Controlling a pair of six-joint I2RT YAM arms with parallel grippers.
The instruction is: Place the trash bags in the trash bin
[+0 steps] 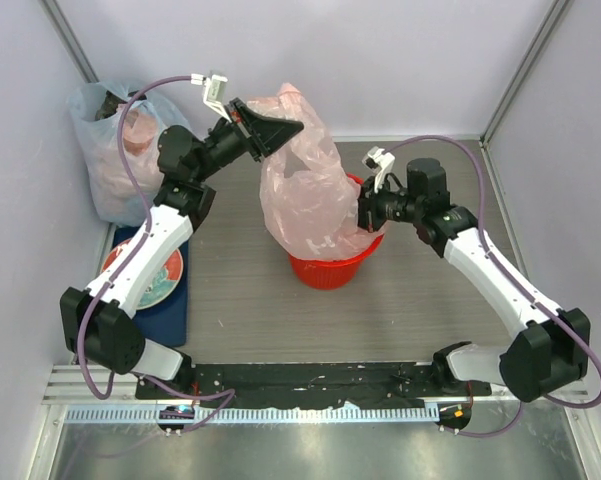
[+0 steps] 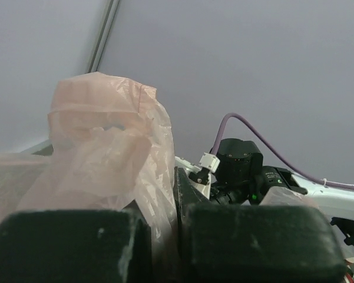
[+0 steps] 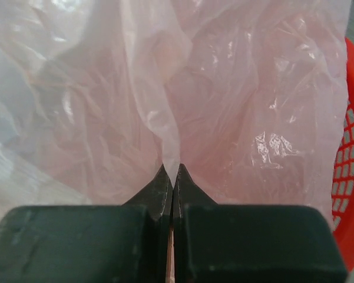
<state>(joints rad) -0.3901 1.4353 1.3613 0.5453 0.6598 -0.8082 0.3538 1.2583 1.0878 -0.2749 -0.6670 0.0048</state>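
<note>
While the left pincer [image 1: 272, 130] and right pincer [image 1: 364, 212] each clamp the pink bag [image 1: 305, 195], which hangs half inside the red basket [image 1: 328, 270], springy film may balloon out on release.

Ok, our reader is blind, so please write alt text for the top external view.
A pale-pink plastic bag hangs over a red mesh basket, its bottom sagging inside. The left pincer pinches its top and the right pincer its side by the rim. A bluish bag and a patterned plate lie far left.
</note>
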